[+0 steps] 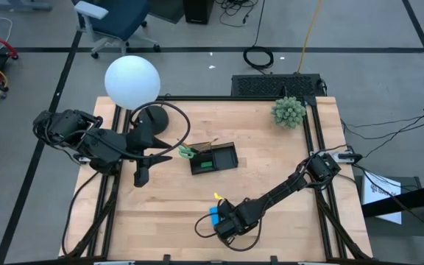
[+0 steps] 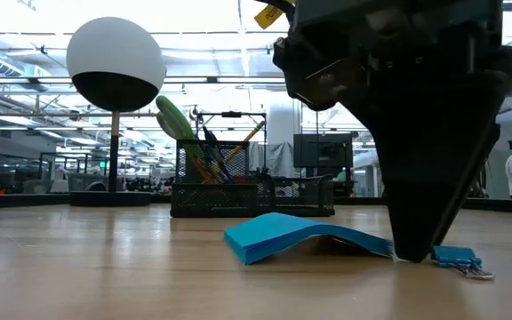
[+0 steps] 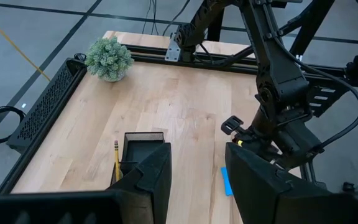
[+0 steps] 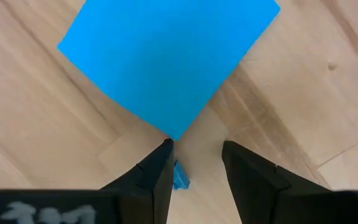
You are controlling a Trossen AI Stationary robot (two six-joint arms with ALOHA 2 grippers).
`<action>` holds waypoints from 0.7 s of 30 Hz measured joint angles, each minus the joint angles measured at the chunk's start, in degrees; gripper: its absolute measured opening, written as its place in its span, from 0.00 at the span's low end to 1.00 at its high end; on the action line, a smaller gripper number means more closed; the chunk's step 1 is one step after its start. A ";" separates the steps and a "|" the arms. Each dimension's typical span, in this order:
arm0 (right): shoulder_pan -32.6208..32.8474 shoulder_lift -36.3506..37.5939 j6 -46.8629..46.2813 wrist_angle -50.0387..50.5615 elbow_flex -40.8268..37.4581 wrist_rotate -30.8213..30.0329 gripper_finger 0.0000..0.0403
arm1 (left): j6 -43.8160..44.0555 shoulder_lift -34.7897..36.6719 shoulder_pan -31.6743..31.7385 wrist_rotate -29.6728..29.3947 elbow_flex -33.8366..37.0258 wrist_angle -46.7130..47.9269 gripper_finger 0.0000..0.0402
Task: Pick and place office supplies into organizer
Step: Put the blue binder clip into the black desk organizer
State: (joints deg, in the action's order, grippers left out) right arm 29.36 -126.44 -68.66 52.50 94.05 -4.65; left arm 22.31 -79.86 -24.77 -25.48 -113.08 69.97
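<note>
Blue pad [image 4: 169, 59] under right gripper [image 4: 194, 165]
Pad's near edge curls up; fingers parted at its corner, grasping nothing.

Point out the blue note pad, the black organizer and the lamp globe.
Blue note pad [image 4: 166, 56]: right wrist view, middle of its top sheet.
Black organizer [image 1: 223, 158]: high view, its right compartment floor.
Lamp globe [image 1: 132, 81]: high view, centre of the white ball.

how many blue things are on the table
2: a blue note pad lying on the wood, one corner at the right gripper, and a small blue piece just behind that gripper. More could be hidden under the arm.
</note>
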 joint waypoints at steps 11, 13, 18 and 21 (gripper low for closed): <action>0.33 -0.29 17.03 6.36 5.34 -2.54 0.33 | 0.00 0.00 -0.01 -0.01 -0.01 0.00 0.36; 0.33 -0.29 18.98 5.89 5.39 -2.29 0.33 | 0.00 0.01 -0.02 -0.01 0.00 0.00 0.36; 0.35 -0.29 23.43 5.26 5.47 -1.61 0.33 | 0.00 0.00 -0.01 -0.01 0.00 0.00 0.36; 0.51 -0.07 26.65 5.60 5.54 -1.58 0.33 | 0.01 0.01 -0.01 -0.01 0.00 0.00 0.36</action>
State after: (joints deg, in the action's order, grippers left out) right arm 29.88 -126.51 -42.01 58.10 99.59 -6.23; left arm 22.32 -79.85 -24.79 -25.50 -113.08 69.97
